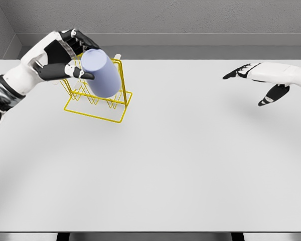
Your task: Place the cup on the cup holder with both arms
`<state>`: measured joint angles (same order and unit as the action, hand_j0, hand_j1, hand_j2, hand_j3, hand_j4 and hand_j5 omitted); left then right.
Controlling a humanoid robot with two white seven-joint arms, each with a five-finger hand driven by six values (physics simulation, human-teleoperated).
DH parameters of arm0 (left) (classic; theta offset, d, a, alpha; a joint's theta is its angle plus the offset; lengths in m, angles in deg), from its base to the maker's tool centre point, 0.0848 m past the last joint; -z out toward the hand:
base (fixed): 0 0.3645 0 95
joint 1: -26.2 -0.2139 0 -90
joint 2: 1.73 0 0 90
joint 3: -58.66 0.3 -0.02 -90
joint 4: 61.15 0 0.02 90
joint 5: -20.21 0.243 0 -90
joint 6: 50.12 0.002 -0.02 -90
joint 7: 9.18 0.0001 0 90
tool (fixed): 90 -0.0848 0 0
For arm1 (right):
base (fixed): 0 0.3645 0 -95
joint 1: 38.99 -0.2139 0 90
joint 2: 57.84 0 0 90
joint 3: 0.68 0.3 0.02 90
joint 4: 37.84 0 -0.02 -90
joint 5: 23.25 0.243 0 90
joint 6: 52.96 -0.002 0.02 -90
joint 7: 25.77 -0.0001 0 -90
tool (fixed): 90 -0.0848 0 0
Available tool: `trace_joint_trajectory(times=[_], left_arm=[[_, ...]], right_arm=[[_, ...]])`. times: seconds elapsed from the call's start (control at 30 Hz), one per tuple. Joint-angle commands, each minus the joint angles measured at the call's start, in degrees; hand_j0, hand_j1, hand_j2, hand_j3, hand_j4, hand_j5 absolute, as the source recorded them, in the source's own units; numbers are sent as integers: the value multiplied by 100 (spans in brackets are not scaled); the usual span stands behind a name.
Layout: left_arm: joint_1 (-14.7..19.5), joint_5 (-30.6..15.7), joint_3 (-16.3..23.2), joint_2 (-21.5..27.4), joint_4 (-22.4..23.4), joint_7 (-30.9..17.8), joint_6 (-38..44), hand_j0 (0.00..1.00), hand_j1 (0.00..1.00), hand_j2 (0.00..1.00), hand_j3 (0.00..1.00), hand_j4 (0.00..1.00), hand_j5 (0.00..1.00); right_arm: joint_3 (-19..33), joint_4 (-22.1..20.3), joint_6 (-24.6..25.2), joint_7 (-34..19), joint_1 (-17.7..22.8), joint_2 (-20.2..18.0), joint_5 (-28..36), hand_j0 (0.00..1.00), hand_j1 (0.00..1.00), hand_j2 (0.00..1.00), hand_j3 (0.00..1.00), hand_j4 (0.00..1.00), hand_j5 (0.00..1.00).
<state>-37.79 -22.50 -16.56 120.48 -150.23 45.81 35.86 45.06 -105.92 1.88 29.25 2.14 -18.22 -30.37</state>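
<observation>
1. Cup (pixel 101 74): pale lavender, tilted, held above the yellow wire holder (pixel 98 103) at the table's far left; whether it already touches a peg cannot be told.
2. Left hand (pixel 65 56) grasps the cup, with fingers wrapped round its upper end and side.
3. Right hand (pixel 263 80) hovers over the far right of the table (pixel 190 165), well apart from the cup, fingers spread and released, holding nothing.
4. Handling, as a judgement: the cup looks rigid, smooth-walled and light, so it may slip or twist in a loose grip; a hold round the body near the closed end seems best, leaving the mouth free for a peg.
5. The holder is thin wire and probably light, so a sideways nudge could shift or tip it.
6. Room: the holder stands near the far left corner, close to the far edge; the table's middle, near side and right offer wide open surface for moving.
</observation>
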Motion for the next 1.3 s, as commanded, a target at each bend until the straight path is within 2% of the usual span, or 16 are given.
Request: trace_joint_trajectory(times=[0.0, 0.4, 0.7, 1.27], left_arm=[[0, -53, -2, 40, -12, 2, -2, 45, 45, 45, 45, 45, 45], [-26, -62, -2, 207, 14, 2, -11, 45, 45, 45, 45, 45, 45], [53, -9, -2, 189, 331, 2, -2, 45, 45, 45, 45, 45, 45], [53, 8, 7, 137, 287, 2, -29, 45, 45, 45, 45, 45, 45]], right_arm=[[5, -3, 16, 1, 0, -7, 35, 100, 100, 100, 100, 100, 100], [5, -3, 16, 1, 0, -7, 35, 100, 100, 100, 100, 100, 100], [5, -3, 16, 1, 0, -7, 35, 100, 100, 100, 100, 100, 100], [14, -3, 16, 1, 0, -7, 35, 100, 100, 100, 100, 100, 100]])
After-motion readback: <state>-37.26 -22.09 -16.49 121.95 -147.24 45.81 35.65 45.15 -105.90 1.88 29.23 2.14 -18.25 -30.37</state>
